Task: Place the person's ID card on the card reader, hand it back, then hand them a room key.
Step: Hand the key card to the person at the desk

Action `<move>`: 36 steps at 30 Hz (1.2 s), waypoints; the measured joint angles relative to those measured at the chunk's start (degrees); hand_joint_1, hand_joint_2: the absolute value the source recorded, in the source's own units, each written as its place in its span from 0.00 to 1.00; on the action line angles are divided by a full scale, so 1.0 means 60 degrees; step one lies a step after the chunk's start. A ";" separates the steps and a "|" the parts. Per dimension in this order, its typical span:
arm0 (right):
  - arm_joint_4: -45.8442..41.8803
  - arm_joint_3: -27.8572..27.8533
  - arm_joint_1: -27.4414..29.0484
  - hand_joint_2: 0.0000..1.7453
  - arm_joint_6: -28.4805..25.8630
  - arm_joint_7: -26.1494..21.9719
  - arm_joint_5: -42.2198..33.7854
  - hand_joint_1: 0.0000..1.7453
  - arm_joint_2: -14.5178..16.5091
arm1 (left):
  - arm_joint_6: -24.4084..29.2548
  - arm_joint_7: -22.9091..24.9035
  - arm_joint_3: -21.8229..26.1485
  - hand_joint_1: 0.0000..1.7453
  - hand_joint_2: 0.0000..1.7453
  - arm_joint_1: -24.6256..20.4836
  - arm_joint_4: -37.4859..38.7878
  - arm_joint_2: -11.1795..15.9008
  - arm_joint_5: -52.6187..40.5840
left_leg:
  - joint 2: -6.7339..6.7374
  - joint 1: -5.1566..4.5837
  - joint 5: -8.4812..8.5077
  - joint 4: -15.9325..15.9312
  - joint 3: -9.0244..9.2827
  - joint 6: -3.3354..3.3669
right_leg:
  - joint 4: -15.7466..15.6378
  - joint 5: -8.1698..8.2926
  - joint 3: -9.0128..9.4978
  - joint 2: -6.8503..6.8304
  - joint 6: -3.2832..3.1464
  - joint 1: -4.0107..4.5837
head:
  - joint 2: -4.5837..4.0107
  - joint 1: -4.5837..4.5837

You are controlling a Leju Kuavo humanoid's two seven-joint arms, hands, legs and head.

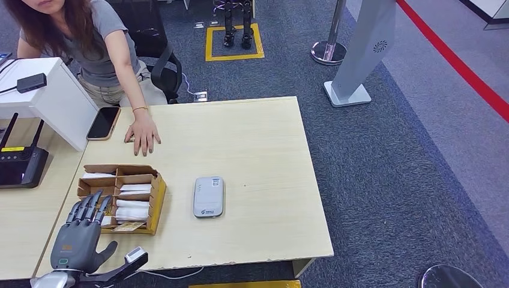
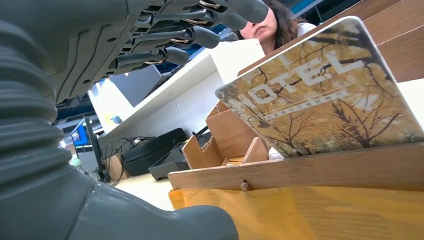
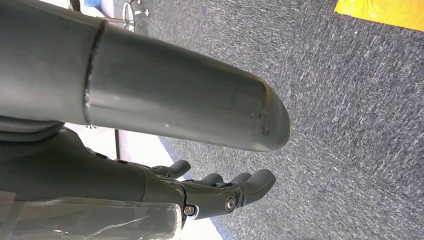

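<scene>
The robot's left hand (image 1: pixel 81 231) hovers, fingers spread and holding nothing, at the near end of a wooden card box (image 1: pixel 157 201) on the pale desk (image 1: pixel 258 144) in the head view. White cards (image 1: pixel 133 211) stand in some of the box's compartments, and a yellow-patterned room key (image 1: pixel 128 227) lies in the nearest one. Just right of the box sits the grey card reader (image 1: pixel 208 196); its label is too small to read. A seated person's hand (image 1: pixel 143 133) rests flat on the desk's far side, beside a dark phone (image 1: pixel 103 123).

From the left wrist, the left hand (image 2: pixel 150 40) has its fingers splayed above the box wall (image 2: pixel 310 172), where the room key (image 2: pixel 320 95), printed with autumn trees and the word "HOTEL", leans.

From the right wrist, the right hand (image 3: pixel 220 187) hangs over grey carpet (image 3: pixel 350 125), fingers loosely extended, empty.
</scene>
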 joint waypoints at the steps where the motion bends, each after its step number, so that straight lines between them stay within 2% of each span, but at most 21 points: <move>1: 0.0000 0.0000 0.0000 0.00 0.0000 0.0000 -0.0004 0.00 0.0000 | 0.0000 0.0000 -0.0002 0.00 1.00 -0.0002 0.0000 -0.0001 0.0000 | 0.0000 0.0000 0.0000 0.0000 0.0000 0.0000 | 0.0000 0.0000 0.0000 0.0000 0.0000 0.0000 | 0.0000 0.0000; 21: 0.0000 0.0000 -0.0002 0.00 0.0028 -0.0027 0.0034 0.00 0.0000 | 0.0179 -0.0069 -0.0166 0.00 1.00 -0.0051 0.0002 -0.0005 -0.0133 | 0.0000 0.0000 0.0000 0.0000 0.0000 0.0000 | 0.0000 0.0000 0.0000 0.0000 0.0000 0.0000 | -0.0002 0.0000; 36: 0.0000 0.0000 -0.0026 0.00 0.0069 -0.0033 0.0184 0.00 0.0000 | 0.0255 -0.0362 -0.0450 0.00 1.00 -0.0569 0.0229 -0.0204 -0.0270 | 0.0000 -0.0001 0.0000 0.0001 0.0000 0.0000 | 0.0000 0.0000 0.0000 0.0000 0.0000 -0.0001 | -0.0001 0.0000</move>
